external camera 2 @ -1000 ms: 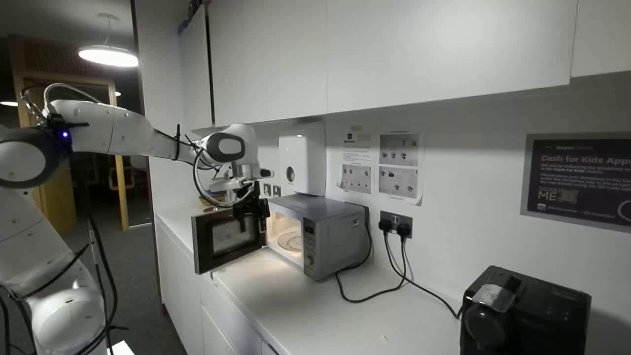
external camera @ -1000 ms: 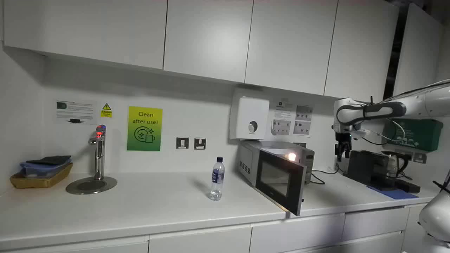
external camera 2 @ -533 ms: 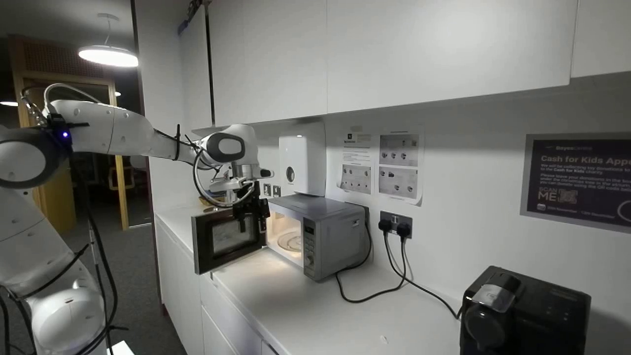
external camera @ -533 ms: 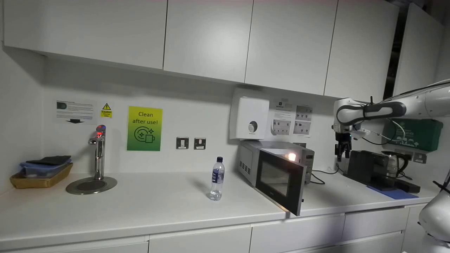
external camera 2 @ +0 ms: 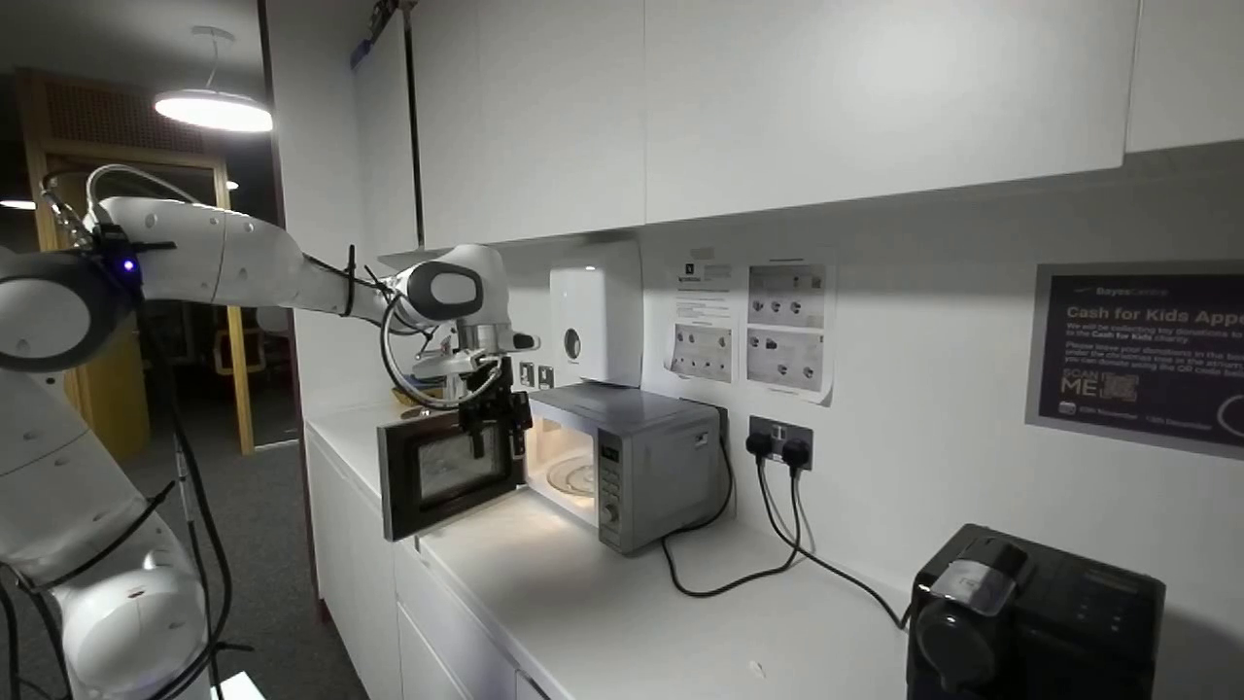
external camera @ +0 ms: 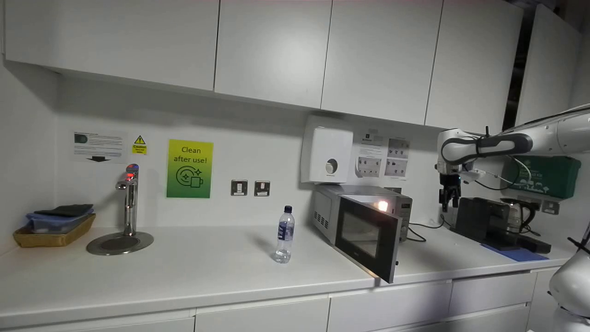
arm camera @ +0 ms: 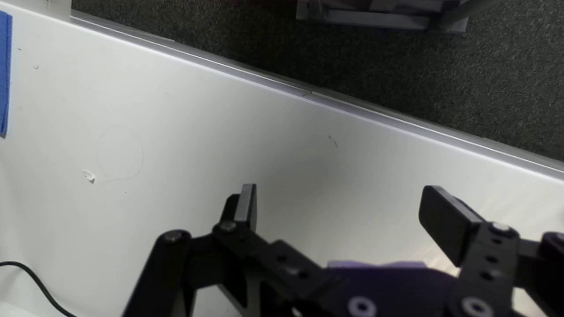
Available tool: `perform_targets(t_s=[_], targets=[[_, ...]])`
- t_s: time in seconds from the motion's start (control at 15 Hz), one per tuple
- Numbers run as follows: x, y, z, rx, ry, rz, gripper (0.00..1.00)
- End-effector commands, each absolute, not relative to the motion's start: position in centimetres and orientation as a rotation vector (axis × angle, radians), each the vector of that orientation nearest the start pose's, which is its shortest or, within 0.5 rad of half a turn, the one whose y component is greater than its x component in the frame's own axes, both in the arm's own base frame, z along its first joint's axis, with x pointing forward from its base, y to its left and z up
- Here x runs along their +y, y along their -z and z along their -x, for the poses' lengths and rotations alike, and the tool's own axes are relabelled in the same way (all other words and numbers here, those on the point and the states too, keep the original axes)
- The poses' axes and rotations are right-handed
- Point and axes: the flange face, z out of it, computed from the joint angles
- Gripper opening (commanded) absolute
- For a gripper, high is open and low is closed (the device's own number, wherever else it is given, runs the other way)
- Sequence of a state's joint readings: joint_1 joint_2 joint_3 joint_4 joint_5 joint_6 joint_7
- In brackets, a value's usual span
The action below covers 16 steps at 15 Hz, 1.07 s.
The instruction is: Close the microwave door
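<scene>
The silver-grey microwave (external camera: 325, 210) stands on the counter in both exterior views (external camera 2: 671, 476). Its door (external camera: 362, 235), a dark window in a silver-grey frame, stands wide open and reaches past the counter's front edge. The lit inside and glass plate show in an exterior view (external camera 2: 573, 476), where the gripper overlaps part of the door (external camera 2: 403, 486). My gripper (external camera: 449, 205) points down above the counter, on the open side of the door and apart from it. In the wrist view the gripper (arm camera: 339, 189) is open and empty. Door and microwave are out of the wrist view.
A water bottle (external camera: 285, 237) stands on the counter behind the door. A black coffee machine (external camera 2: 1035, 612) and a blue mat (external camera: 514, 252) lie on the opposite side. Black cables (external camera 2: 705, 591) run from the socket. The counter's front edge (arm camera: 308, 92) crosses the wrist view.
</scene>
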<state>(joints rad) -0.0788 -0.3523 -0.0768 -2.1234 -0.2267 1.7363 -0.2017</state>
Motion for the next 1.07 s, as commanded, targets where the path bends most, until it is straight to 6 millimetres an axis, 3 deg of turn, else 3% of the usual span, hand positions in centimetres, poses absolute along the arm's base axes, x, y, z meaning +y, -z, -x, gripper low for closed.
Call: perform_targets(t_s=[0.0,0.2,0.53,1.0], targets=[[-9.3,-55.4,-43.7,-0.154,-0.116,3.323,1.00],[-9.2,-55.6,-43.7,-0.193,-0.113,3.314,1.00],[-7.5,-55.7,-44.2,-0.292,-0.121,3.288,1.00],[-2.7,-58.4,-47.1,-0.338,0.003,3.311,1.00]])
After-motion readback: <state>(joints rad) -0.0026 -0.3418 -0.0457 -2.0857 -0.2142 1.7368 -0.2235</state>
